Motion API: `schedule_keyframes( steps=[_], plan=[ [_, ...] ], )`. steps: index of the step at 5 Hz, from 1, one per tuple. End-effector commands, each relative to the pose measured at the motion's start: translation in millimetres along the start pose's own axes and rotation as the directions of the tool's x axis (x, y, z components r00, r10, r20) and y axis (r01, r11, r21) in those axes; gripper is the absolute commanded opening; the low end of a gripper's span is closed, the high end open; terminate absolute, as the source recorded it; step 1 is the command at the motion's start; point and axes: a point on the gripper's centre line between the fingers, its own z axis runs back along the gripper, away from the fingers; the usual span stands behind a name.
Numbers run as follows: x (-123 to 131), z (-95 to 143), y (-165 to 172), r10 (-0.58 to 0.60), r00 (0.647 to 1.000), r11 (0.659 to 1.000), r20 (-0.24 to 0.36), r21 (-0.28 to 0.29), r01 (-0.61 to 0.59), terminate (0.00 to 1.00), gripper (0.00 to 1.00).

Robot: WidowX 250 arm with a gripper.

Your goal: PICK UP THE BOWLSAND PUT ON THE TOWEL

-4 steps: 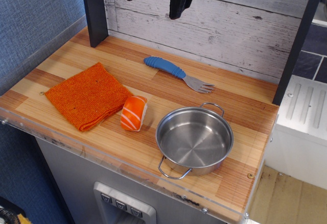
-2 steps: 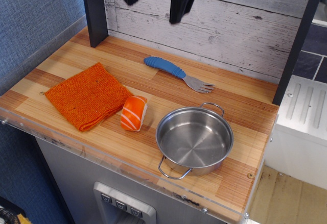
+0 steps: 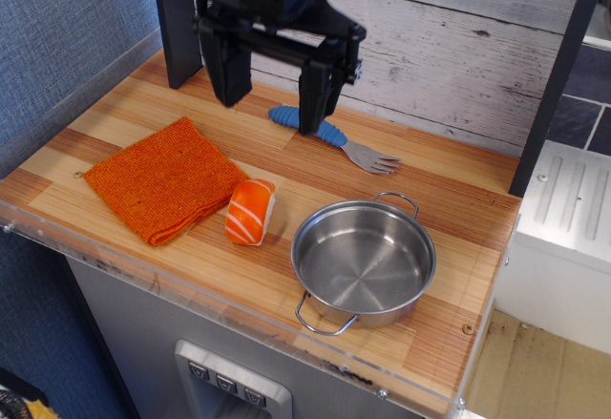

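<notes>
The bowlsand is a round shiny steel pan (image 3: 363, 261) with two wire loop handles, standing empty at the front right of the wooden counter. The towel is a folded orange knitted cloth (image 3: 162, 178) lying at the left. My black gripper (image 3: 270, 104) hangs open and empty above the back middle of the counter, its two fingers wide apart. It is well behind and to the left of the pan, and behind the towel's right corner.
An orange-and-white salmon sushi toy (image 3: 251, 211) lies between towel and pan. A blue-handled fork (image 3: 332, 137) lies at the back, partly behind my right finger. A dark post (image 3: 177, 23) stands at the back left, another at the right. The counter's front edge has a clear lip.
My gripper has come down from the top of the frame; only its fingertips showed before, and now the whole open gripper hangs over the back of the counter. The objects have not moved.
</notes>
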Motion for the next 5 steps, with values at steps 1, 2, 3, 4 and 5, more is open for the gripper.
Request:
schedule_keyframes(
  steps=[1,2,3,4,5],
  plan=[
    [-1.8,-16.5,-10.9,-0.011,0.994,0.993,0.108,-0.117,0.024,0.0,1.0],
    [0.5,-29.6,-12.6,-0.008,0.993,0.992,0.119,-0.123,0.023,0.0,1.0],
    [1.1,-45.0,-9.2,-0.012,0.993,0.995,0.116,-0.101,0.024,0.0,1.0],
    [-2.4,-66.3,-1.2,0.006,0.99,0.994,0.141,-0.112,0.01,0.0,1.0],
    [-1.8,-81.0,1.7,-0.003,0.993,0.994,0.118,-0.106,0.016,0.0,1.0]
  ],
)
